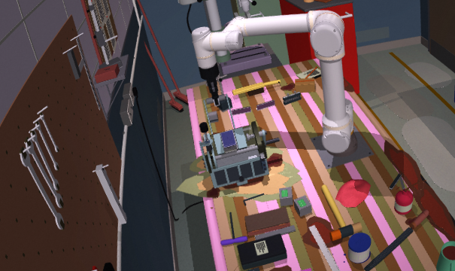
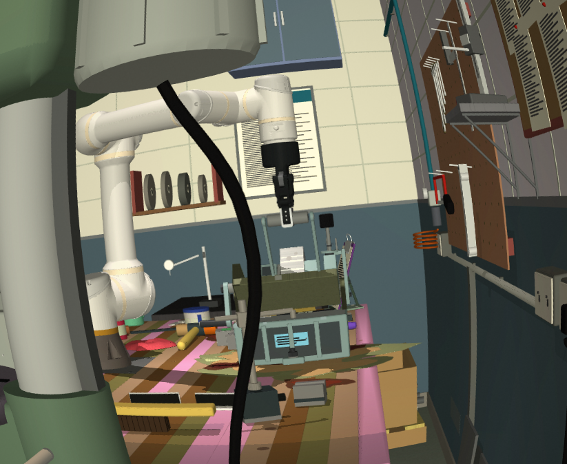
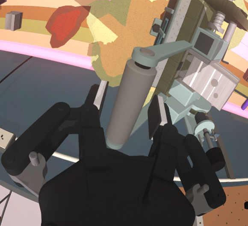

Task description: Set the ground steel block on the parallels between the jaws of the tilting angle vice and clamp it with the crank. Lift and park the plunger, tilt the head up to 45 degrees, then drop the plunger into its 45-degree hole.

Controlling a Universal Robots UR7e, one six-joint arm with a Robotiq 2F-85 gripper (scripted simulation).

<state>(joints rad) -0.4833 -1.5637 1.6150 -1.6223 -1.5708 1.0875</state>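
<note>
At the wall-side edge of the striped bench stands the tilting angle vice [image 1: 236, 158] [image 2: 293, 319], its head tipped up, with the ground steel block [image 1: 229, 139] [image 3: 211, 82] [image 2: 292, 259] clamped between its jaws. A grey cylindrical tilt handle [image 3: 129, 103] [image 2: 287, 219] spans two raised arms at the top of the head, and my gripper [image 3: 129, 107] [image 2: 285, 216] [image 1: 215, 101] sits around it with its fingers open, holding nothing. The black-knobbed plunger [image 1: 203, 128] [image 2: 326, 222] stands upright at the vice's wall side. The crank [image 1: 266, 142] points toward the arm's base.
A drill-press column [image 2: 39, 239] and black cable [image 2: 243, 279] fill the near side in the second side camera. Parallels [image 1: 253, 107], a yellow bar [image 1: 255, 87], small blocks [image 1: 294, 201], a mallet [image 1: 338, 216] and cans lie scattered over the bench. The pegboard wall [image 1: 46, 150] stands close beside the vice.
</note>
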